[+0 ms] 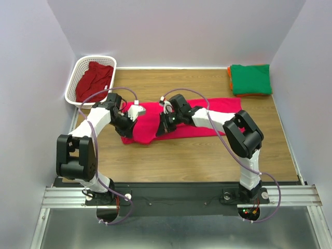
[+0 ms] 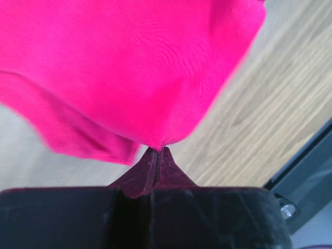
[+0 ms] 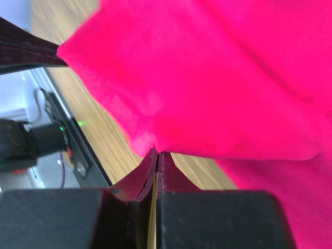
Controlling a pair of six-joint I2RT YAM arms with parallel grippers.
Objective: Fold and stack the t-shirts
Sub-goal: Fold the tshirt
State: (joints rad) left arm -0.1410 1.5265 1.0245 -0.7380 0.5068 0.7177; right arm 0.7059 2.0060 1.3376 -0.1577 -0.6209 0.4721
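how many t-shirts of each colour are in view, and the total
pink-red t-shirt: 1
crimson t-shirt: 1
green t-shirt: 1
orange t-shirt: 1
total: 4

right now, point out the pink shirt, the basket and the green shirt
pink shirt point(image 1: 148, 121): top view, bare cloth left of centre
basket point(image 1: 72, 81): top view, left rim
green shirt point(image 1: 250, 79): top view, its middle
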